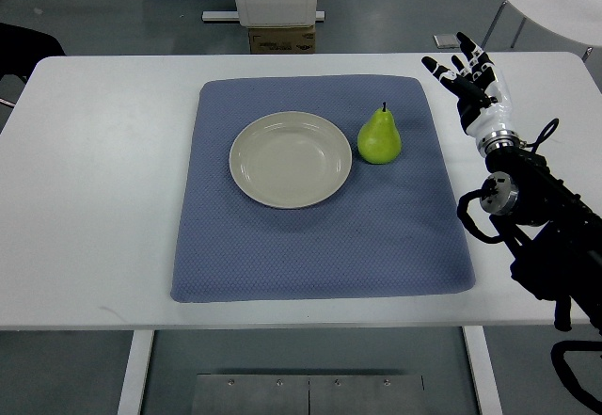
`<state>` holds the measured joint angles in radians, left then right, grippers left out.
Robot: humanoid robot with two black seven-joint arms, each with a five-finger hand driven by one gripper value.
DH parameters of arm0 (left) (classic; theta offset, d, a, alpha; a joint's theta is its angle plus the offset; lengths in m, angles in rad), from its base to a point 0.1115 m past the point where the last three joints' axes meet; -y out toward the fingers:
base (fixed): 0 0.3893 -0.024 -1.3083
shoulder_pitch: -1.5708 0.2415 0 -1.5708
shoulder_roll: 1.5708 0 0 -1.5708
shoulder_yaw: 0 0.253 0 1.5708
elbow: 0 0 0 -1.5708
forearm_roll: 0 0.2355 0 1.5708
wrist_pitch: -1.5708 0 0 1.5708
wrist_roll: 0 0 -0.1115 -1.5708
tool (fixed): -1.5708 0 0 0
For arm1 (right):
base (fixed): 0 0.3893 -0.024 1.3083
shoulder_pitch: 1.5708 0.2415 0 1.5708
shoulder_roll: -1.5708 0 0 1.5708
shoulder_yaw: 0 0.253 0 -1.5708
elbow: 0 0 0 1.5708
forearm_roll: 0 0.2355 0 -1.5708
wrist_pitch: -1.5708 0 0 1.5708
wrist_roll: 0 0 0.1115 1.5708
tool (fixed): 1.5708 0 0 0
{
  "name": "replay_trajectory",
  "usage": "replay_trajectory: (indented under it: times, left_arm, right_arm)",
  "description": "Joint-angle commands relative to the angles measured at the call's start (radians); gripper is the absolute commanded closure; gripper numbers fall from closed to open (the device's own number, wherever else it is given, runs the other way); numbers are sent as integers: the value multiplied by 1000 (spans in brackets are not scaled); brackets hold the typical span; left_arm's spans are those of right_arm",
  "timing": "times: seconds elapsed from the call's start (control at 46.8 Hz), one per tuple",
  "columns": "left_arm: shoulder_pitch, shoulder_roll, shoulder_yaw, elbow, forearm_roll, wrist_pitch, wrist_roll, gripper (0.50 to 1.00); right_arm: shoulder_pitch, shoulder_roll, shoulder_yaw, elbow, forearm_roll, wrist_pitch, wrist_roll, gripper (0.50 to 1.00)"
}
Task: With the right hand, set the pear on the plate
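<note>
Plate (pixel 291 160): round, cream-coloured, shallow, nothing in it. It sits a little left of centre on the blue mat (pixel 320 246), which covers the middle of the white table (pixel 94 199).

Pear (pixel 379 136): stands upright on the mat just beside the plate's right rim, apart from it or barely so; I cannot tell whether they touch. Green-yellow skin, smooth with a slight sheen, wide rounded belly low down, narrowing to a short neck, dark stem pointing to the far side. No bruises that I can make out.

Handling estimate: light for its size, firm rather than soft, skin probably a bit slick and easy to mark if I pinch hard. The narrow neck would slip upward out of my fingers. Better to wrap the belly, thumb on one side and fingers opposite, around the widest part, with moderate pressure. The stem is no handle.

My right hand (pixel 468 81): at the far right of the table, off the mat, well apart from the pear. Fingers spread and extended toward the far side, holding nothing. The forearm runs back toward the near right corner.

Left arm: not visible.

Judgement: grasp not yet begun; the carry to the plate is short and leftward.
</note>
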<state>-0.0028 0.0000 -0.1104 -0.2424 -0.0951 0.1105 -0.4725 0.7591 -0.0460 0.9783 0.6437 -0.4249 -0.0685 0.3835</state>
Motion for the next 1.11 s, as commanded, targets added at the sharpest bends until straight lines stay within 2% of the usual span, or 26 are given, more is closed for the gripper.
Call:
replay_trajectory:
  times: [0.0,1.089]
  left_arm:
    - [0,0,0,0,0,0,0,500]
    - [1,0,0,0,0,0,0,500]
  right_arm:
    - [0,-2,0,-1,0,0,0,500]
    - [29,-14,-6,1,0,1,-5,500]
